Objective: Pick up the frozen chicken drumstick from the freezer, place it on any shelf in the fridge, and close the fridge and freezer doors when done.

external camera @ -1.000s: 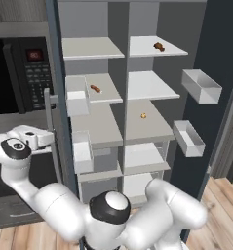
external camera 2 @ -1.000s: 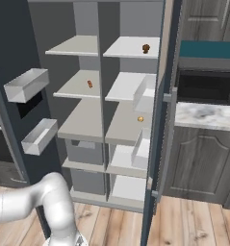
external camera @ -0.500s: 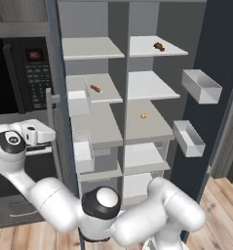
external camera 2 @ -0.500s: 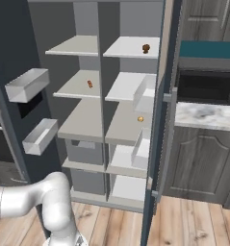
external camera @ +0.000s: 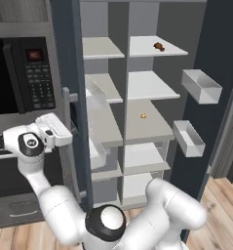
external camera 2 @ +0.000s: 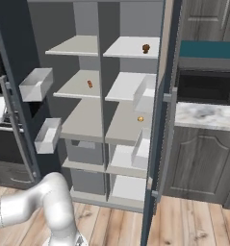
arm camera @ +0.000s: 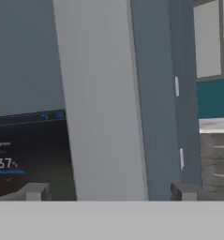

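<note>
The big blue fridge [external camera: 147, 93] and freezer [external camera: 101, 122] unit stands open in the middle of both base views, with grey shelves inside. The freezer door [external camera: 69, 97] swings out on the left of the left base view. The fridge door [external camera: 213, 73] swings out on the right and has clear bins on it.

A dark microwave [external camera: 20, 78] sits at the left of the left base view.

In the hand view, the long grey handle [arm camera: 101, 98] of the freezer door runs from top to bottom, up close. The black panel [arm camera: 24, 154] with blue lights is at the lower left.

The gripper [arm camera: 108, 191] is at the bottom of the hand view, with its two fingers wide apart, one on each side of the handle. It holds nothing.

The frozen chicken drumstick [external camera: 159, 47] lies on the top shelf [external camera: 142, 46] of the fridge, at the upper right of the left base view.

A tiny yellow-orange ball [external camera: 143, 115] sits two shelves lower. A slim orange-brown stick [external camera 2: 90, 84] lies on a freezer shelf.
</note>
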Available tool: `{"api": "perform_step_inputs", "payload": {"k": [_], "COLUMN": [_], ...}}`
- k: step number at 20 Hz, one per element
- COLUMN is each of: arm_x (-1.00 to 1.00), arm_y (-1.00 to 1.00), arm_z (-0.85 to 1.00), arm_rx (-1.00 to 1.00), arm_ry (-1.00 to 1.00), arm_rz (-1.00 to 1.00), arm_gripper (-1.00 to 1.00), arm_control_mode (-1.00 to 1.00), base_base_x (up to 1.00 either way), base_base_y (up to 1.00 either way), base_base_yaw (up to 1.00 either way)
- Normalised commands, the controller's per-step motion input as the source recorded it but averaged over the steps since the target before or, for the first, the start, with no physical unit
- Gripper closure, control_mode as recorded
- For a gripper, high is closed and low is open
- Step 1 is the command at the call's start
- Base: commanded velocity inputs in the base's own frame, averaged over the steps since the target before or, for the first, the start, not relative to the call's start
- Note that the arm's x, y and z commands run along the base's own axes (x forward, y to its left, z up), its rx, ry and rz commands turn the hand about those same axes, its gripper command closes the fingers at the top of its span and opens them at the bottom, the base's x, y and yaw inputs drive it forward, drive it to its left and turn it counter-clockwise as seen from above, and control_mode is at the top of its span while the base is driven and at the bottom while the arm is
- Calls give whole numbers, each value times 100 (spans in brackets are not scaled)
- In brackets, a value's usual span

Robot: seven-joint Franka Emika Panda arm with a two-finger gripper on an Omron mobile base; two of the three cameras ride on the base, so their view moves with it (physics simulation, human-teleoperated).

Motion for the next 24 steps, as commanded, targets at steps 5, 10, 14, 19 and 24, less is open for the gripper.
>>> {"api": "perform_step_inputs", "payload": {"k": [5,10,14,19,24], "arm_x": [16,28,43,63,69], "arm_y": [-100,-100,-72,-31,-29], "arm_z": [0,1,6,2,0], "arm_rx": [0,0,0,0,0], "arm_ry": [-21,-17,-11,-2,0], "arm_rz": [0,0,0,0,0], "arm_gripper": [-100,-100,-100,-100,-100], "arm_control_mode": [-100,-100,-100,-100,-100], "base_base_x": [0,0,0,0,0], "base_base_y": [0,0,0,0,0], "base_base_yaw": [0,0,0,0,0]}}
